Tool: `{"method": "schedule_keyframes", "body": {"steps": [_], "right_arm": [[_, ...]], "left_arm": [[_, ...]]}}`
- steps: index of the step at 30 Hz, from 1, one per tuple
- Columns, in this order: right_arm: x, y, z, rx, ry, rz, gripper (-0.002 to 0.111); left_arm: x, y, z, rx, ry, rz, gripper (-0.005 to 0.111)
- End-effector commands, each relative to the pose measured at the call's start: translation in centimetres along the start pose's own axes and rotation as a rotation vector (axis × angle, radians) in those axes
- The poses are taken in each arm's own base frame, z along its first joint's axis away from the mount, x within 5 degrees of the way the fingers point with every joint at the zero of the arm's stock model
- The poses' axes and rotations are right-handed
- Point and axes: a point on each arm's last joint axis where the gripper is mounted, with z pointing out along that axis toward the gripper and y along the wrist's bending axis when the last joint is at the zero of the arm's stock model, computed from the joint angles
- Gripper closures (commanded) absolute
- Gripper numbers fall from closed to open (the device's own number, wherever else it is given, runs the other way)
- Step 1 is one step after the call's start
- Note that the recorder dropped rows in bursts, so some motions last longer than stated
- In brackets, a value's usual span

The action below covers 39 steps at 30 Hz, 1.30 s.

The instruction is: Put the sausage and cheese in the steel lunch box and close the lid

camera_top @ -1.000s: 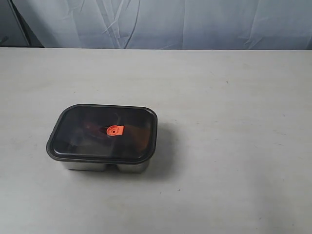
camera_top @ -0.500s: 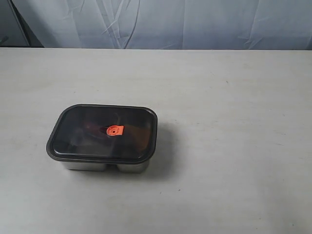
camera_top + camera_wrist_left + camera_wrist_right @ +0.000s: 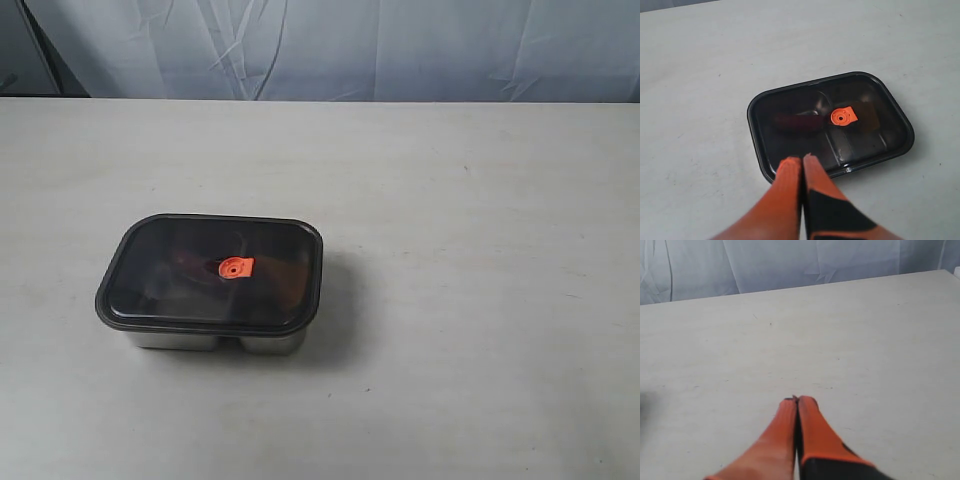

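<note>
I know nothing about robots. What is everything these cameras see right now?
table: one, off-white, under everything
backdrop cloth: one, pale bluish white, behind the table's far edge
steel lunch box: one, shiny silver, on the table, left of centre in the exterior view
lid: one, dark smoky, seated on the lunch box
valve tab: one, orange, middle of the lid
sausage: one, dark red, dim through the lid, in one compartment
cheese: one, brownish through the lid, in the other compartment
left gripper: one, orange and black, shut, empty
right gripper: one, orange, shut, empty
</note>
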Motion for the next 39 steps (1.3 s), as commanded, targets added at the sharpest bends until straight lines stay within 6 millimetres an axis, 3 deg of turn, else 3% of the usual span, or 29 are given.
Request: {"method": "schedule_keyframes", "body": {"steps": [1,28,35,39], "right_arm": [[-0.1,-0.1,0.0,0.006,-0.025,-0.017,0.108],[-0.1,0.0,0.0,0.005,-0.025,-0.013,0.108],[-0.1,0.0,0.0,0.005,-0.025,-0.013,0.108],[-0.1,0.0,0.0,0.005,-0.025,-0.013,0.108]], "left_arm": [[0.0,0.0,-0.1,-0.003,-0.017,0.004,0.107],[0.2,0.1,-0.1,-0.010,-0.035,0.004,0.107],[3.4,1.0,0.0,-0.122,-0.200,0.089,0.107],[6.5,1.4,0.4,-0.152,-0.356,0.065,0.107]]}}
